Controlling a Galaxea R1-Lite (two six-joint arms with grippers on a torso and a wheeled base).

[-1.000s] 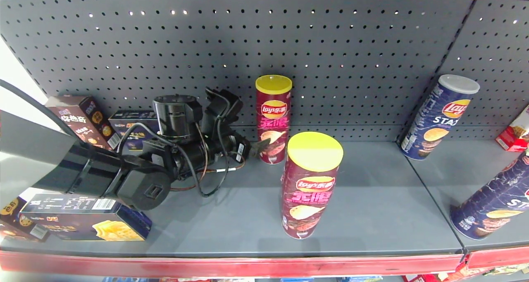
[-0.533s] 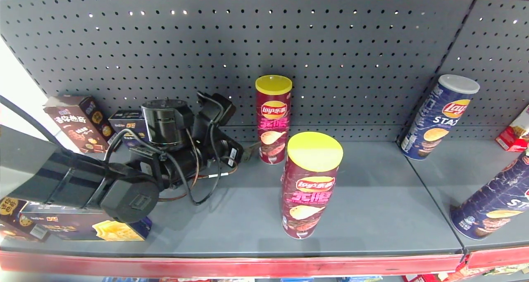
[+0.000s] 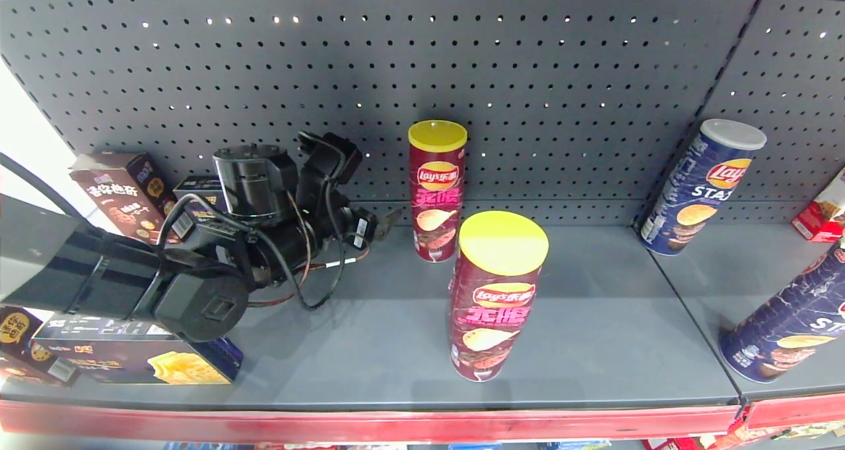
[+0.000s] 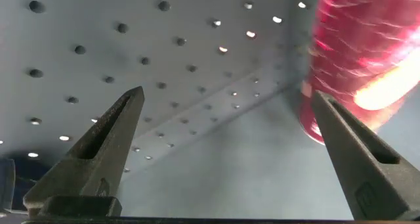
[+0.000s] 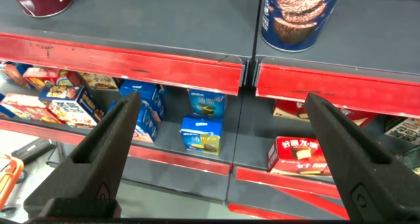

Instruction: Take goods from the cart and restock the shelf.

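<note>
We start with the rear red chip can (image 3: 436, 189), which stands upright on the shelf (image 3: 370, 351) close to the pegboard back, with a front red chip can (image 3: 498, 291) upright just ahead of it nearer the red edge. Both look placed, so we judge this restocking step done. The left pincer (image 3: 386, 219) sits just beside the rear can, apart from it, released and holding nothing. Its spread fingers frame bare shelf, with the can off to one side. The right pincer (image 5: 223, 98) is also released and empty, low before the red shelf edge and the lower shelves of boxed goods. Farther out, two blue chip cans (image 3: 700, 186) lean at the right, and snack boxes (image 3: 132, 361) lie at the left. We reckon another trip to the cart is what remains.
</note>
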